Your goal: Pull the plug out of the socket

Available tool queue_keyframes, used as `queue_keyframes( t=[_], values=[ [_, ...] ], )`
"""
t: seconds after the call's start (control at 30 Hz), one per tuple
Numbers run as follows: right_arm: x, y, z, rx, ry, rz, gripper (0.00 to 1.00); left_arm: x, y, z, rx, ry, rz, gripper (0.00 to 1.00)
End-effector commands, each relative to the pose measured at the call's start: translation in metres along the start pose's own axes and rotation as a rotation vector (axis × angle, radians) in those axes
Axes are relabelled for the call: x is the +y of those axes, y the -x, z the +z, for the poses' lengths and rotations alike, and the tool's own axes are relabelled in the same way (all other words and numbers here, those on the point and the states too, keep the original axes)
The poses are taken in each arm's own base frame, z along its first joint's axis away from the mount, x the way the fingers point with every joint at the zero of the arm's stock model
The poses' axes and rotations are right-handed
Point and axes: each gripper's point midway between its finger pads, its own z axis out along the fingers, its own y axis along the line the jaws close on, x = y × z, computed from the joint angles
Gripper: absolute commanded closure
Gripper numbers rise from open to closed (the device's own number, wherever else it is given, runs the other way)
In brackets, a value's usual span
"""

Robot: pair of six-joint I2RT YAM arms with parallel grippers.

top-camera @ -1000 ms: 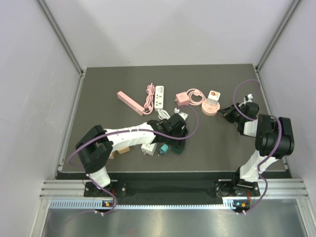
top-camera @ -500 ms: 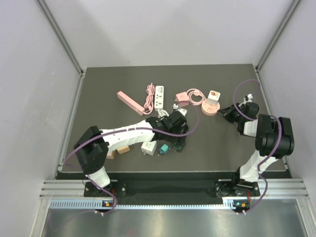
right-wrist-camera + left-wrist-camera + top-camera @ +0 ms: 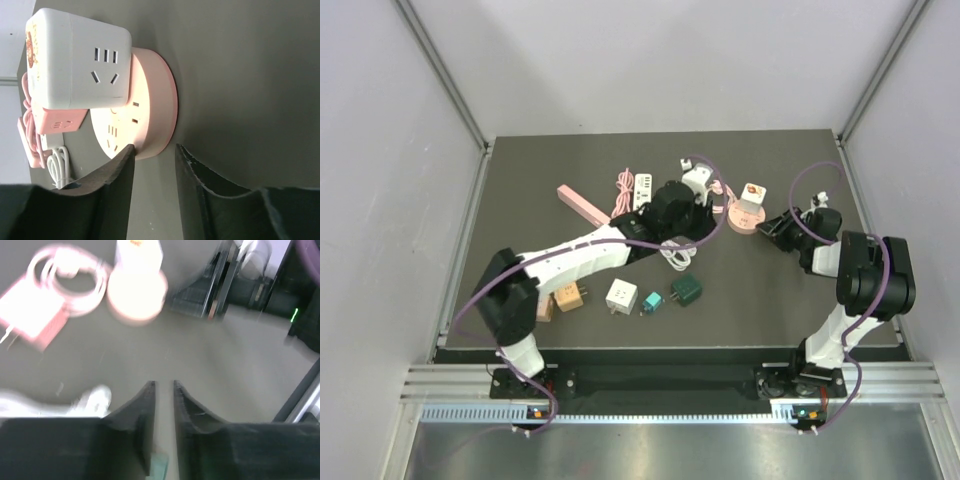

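Note:
The round pink socket point(image 3: 744, 219) lies flat at the back right of the table, and the white cube plug point(image 3: 753, 192) stands plugged into its top. In the right wrist view the plug point(image 3: 80, 65) sits on the socket point(image 3: 152, 105). My right gripper point(image 3: 154, 148) is open, its fingertips on either side of the socket's near rim; it reaches in from the right point(image 3: 772, 226). My left gripper point(image 3: 163, 386) hangs short of the socket point(image 3: 137, 292), blurred. Its jaws leave only a thin slit and hold nothing.
A pink charger point(image 3: 32, 320) with a coiled cable point(image 3: 70, 277) lies left of the socket. Further left are a white power strip point(image 3: 643, 195) and a pink strip point(image 3: 582, 205). Near the front lie a dark green plug point(image 3: 686, 288), a teal plug point(image 3: 650, 303), a white cube point(image 3: 621, 295) and a white cable point(image 3: 675, 257).
My left arm swung from the front plugs up and right towards the socket, leaving the dark green plug on the table, and its jaws closed. My right gripper's jaws opened.

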Motion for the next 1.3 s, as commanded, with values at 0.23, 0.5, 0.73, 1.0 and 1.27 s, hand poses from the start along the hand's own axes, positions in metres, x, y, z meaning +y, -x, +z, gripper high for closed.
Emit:
queue_keyframes(
  t=[0.23,0.5,0.73,1.0,1.27],
  values=[
    [0.016,0.04,-0.032,-0.097,-0.172,-0.199,0.36,-0.021,0.048,0.121,-0.214,-0.339,0.031,1.0],
    [0.048,0.092,-0.064,-0.21,-0.536,-0.438,0.03,0.011,0.038,0.153,-0.289,-0.347,-0.027,1.0],
    [0.091,0.092,-0.035,-0.177,-0.397,-0.4,0.0,0.007,0.022,0.162,-0.254,-0.433,-0.121,1.0],
    [0.105,0.085,-0.005,-0.192,-0.462,-0.42,0.0,0.019,-0.007,0.183,-0.201,-0.408,-0.211,1.0],
    [0.103,0.074,0.017,-0.173,-0.489,-0.452,0.04,0.037,-0.033,0.2,-0.159,-0.336,-0.309,1.0]
  ],
)
